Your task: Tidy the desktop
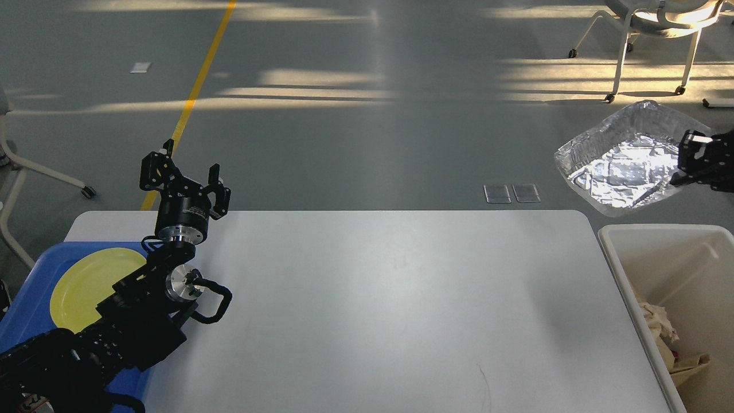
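Note:
The white desktop (378, 310) fills the lower middle of the head view, its surface bare. At the right edge of the view my right gripper (685, 163) is shut on the rim of a crumpled foil tray (622, 163), which hangs in the air just above the far end of the white bin (610, 241). My left gripper (183, 175) stands open and empty over the desktop's far left corner, pointing level, away from me.
A blue tray (28, 310) with a yellow plate (86, 281) lies at the desktop's left end, under my left arm. The white bin at the right holds crumpled paper (659, 324). A chair (654, 23) stands on the floor at the far right.

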### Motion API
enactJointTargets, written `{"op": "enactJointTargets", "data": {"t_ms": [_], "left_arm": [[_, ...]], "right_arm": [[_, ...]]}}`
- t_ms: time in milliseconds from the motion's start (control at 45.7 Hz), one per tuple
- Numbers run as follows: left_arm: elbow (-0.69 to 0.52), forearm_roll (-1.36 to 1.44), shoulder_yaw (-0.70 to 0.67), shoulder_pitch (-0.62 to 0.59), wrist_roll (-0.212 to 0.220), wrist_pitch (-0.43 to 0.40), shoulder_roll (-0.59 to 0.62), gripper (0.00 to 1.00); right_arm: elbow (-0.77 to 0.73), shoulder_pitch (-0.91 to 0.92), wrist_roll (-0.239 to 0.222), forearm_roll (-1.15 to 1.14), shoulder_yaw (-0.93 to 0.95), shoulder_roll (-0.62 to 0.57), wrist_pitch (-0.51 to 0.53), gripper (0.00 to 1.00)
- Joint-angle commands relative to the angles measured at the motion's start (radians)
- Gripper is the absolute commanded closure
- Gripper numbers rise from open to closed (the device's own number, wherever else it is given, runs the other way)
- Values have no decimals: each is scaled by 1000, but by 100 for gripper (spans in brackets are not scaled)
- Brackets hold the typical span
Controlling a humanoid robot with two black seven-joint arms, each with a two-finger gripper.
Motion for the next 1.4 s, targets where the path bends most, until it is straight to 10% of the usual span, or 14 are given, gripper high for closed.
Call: {"op": "enactJointTargets", "data": {"t_ms": [0,503,679,1116,1379], "left_arm": [[0,0,0,0,0,0,0,3],[0,0,0,0,0,0,0,3],[0,0,0,0,0,0,0,3],[0,0,0,0,0,0,0,3],[0,0,0,0,0,0,0,3]], "right_arm": [[-20,-88,0,0,-21,-21,-101,100],[-233,-502,-2,12,-5,28,-443,100],[-231,-553,-2,12,-3,53,-521,6],[-208,-520,-2,13,-8,79,-517,1],[64,-148,-11,20,-9,60,-429,1]]}}
